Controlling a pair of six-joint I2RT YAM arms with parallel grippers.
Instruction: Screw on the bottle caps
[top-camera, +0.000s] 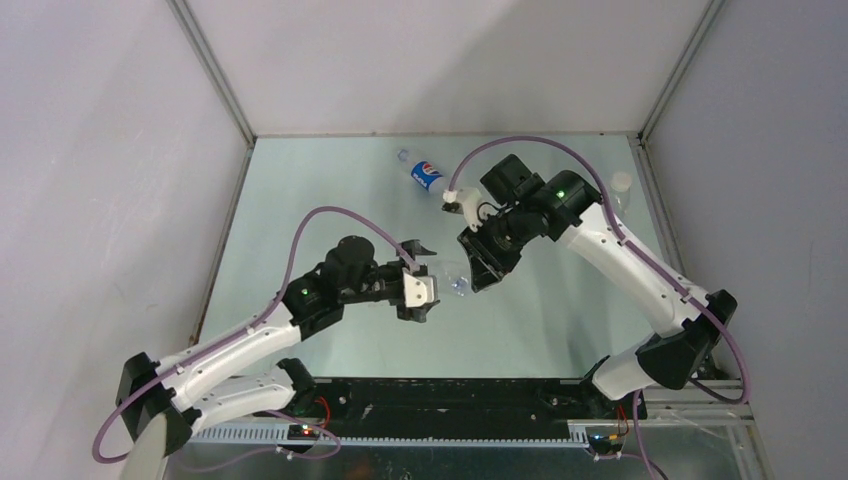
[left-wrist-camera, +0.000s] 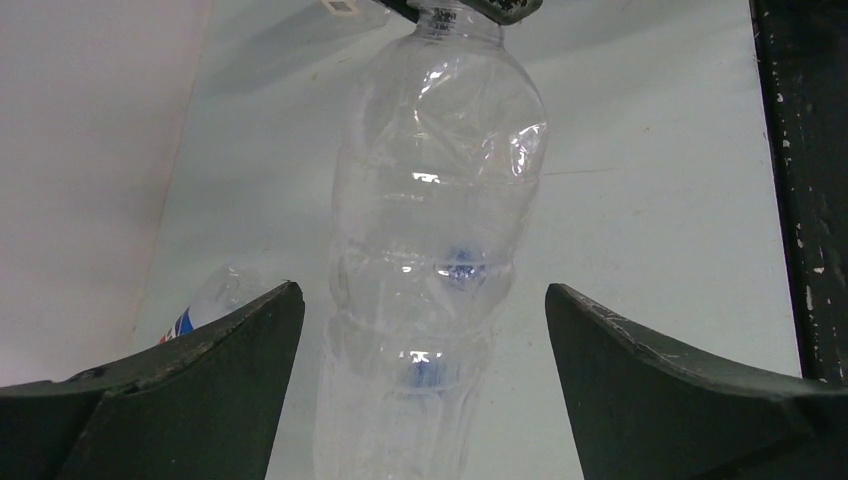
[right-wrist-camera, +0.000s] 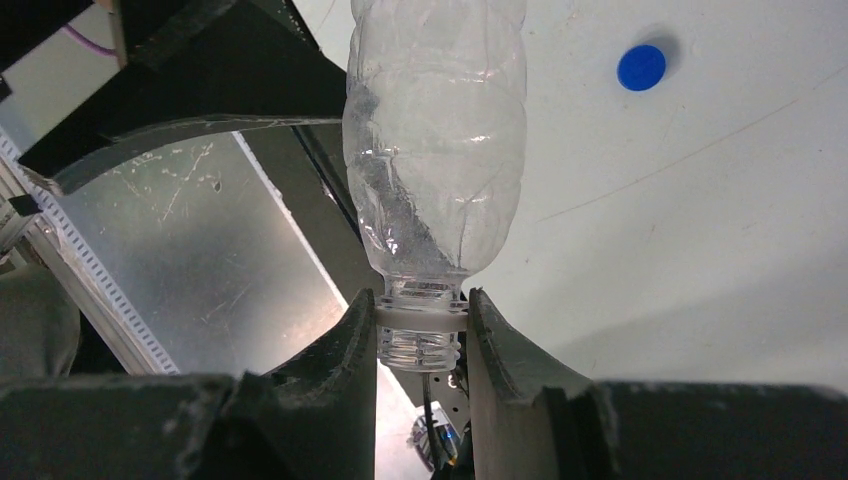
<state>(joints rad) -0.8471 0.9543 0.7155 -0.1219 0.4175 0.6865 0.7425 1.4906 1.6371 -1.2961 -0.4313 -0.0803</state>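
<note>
Right claw (right-wrist-camera: 421, 318) clamped on the neck of an uncapped clear plastic bottle (right-wrist-camera: 435, 150), left claw (left-wrist-camera: 425, 300) spread wide around its body, seemingly a handover, needing the left to close next.

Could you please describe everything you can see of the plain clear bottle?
The plain clear bottle is unlabelled, ribbed, dented thin plastic, seemingly empty. Its threaded neck is uncapped, with a whitish collar ring. The right gripper is shut on that neck. The left gripper stands open around its body without touching.
</note>
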